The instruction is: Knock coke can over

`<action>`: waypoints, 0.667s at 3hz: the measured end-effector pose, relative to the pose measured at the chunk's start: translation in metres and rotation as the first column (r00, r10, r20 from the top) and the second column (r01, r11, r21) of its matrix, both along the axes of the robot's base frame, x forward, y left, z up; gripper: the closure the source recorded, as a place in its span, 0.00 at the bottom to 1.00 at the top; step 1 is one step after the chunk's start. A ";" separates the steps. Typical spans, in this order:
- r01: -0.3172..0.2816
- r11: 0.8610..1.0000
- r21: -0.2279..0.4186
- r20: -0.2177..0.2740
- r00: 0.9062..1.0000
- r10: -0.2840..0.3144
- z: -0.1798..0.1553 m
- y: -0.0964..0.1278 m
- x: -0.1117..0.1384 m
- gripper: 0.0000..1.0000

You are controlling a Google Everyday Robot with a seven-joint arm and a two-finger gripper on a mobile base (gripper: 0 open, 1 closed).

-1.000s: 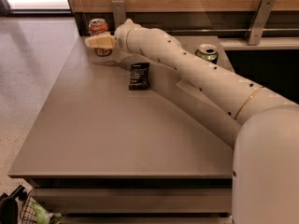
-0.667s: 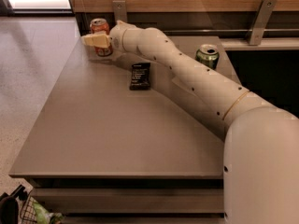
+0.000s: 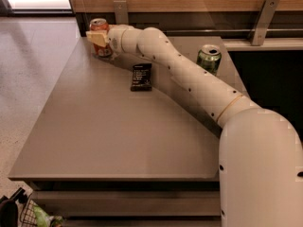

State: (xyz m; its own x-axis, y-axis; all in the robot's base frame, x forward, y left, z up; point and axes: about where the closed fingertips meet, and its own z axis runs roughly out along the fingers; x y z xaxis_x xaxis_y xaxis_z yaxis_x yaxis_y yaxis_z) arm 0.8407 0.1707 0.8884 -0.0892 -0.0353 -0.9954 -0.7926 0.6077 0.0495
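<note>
So your arm (image 3: pixel 189 79) is stretched out pretty much all the way here. It starts from the big white shoulder in the lower right of the frame and runs diagonally across the counter (image 3: pixel 118 136) to the upper left, with a tan ring round it just above the shoulder and a bend near the wrist. The last segment sits low over the counter and roughly level, pointing left.

The pincer (image 3: pixel 97 38) is in the upper left, right up against the coke can (image 3: pixel 99 25). You can see a tan pad lying across the front of the can's middle. Honestly I can't tell whether the pincer is apart, together or clamped on the can from this angle. It overlaps the can, that's all I can say for sure.

The coke can is standing upright near the far left corner of the counter. It's red-orange with a silver top, and a bit of its lower body pokes out under the pad.

Other stuff you've got: a small black packet (image 3: pixel 141 76) lying flat just below the arm, and a green can (image 3: pixel 209 58) upright on the far side of the arm in the upper right, well apart from the coke can.
</note>
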 end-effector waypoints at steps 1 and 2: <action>-0.005 1.000 0.000 -0.001 1.000 0.005 -0.001 0.003 -0.001 0.99; -0.006 1.000 -0.006 -0.004 1.000 0.006 0.000 0.004 -0.002 1.00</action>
State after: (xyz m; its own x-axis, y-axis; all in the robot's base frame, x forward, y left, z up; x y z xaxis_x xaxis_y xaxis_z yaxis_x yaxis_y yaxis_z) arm 0.8387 0.1749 0.8883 -0.0929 -0.0417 -0.9948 -0.7961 0.6031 0.0491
